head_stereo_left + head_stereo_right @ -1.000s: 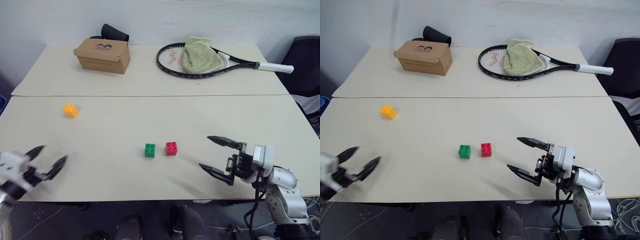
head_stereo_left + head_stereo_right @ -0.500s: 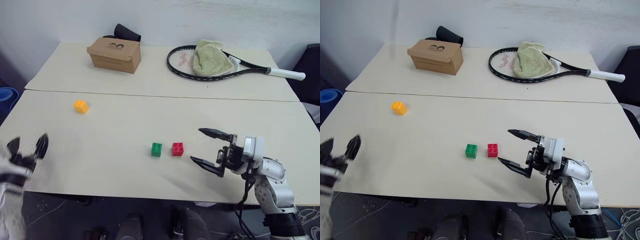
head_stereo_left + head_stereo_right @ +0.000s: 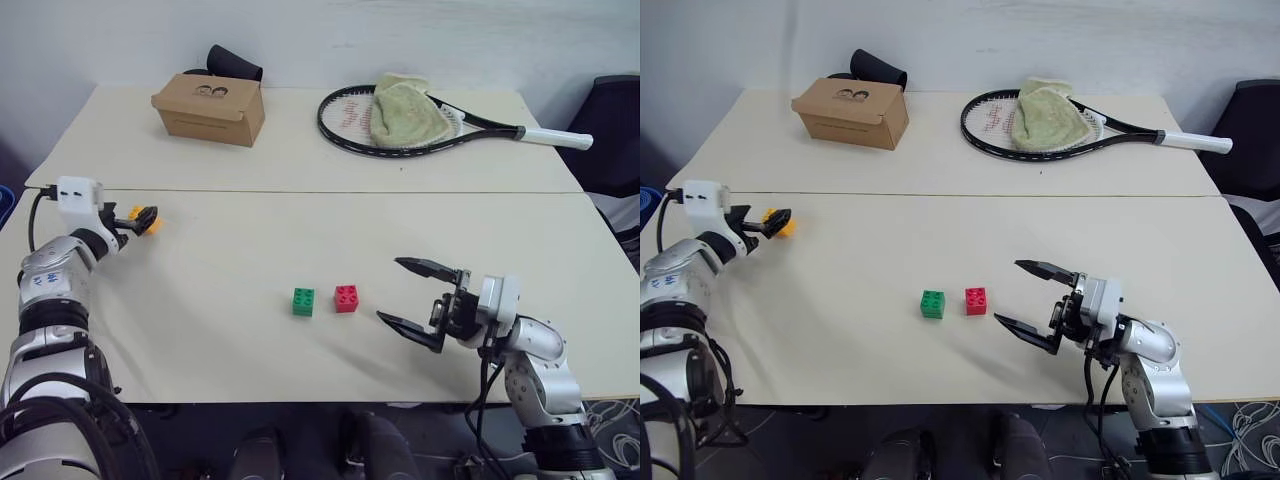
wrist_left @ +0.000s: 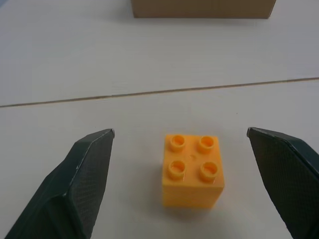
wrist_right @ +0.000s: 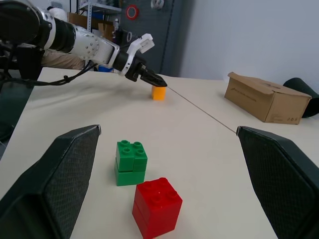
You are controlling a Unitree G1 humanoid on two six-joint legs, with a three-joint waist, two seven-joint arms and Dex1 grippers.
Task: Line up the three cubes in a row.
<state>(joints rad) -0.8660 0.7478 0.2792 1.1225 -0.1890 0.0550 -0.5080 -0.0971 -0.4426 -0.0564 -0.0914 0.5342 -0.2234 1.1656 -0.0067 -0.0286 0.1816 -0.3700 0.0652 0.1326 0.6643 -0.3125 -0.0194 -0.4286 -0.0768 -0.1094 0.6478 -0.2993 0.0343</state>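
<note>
Before me stands a pale cream flat-topped desk (image 3: 420,240), a straight seam (image 3: 300,191) running across it where its two halves meet. Behind it rises a plain light grey-white wall (image 3: 330,40). At my right, past the desk's corner, I see a dark office chair (image 3: 612,130). The floor beneath lies dim.

On the counter (image 3: 300,215) we see a cardboard box (image 3: 208,107) at eleven o'clock, a dark roll (image 3: 234,65) behind it, and a racket (image 3: 430,124) under a green towel (image 3: 404,110) at one o'clock.
</note>
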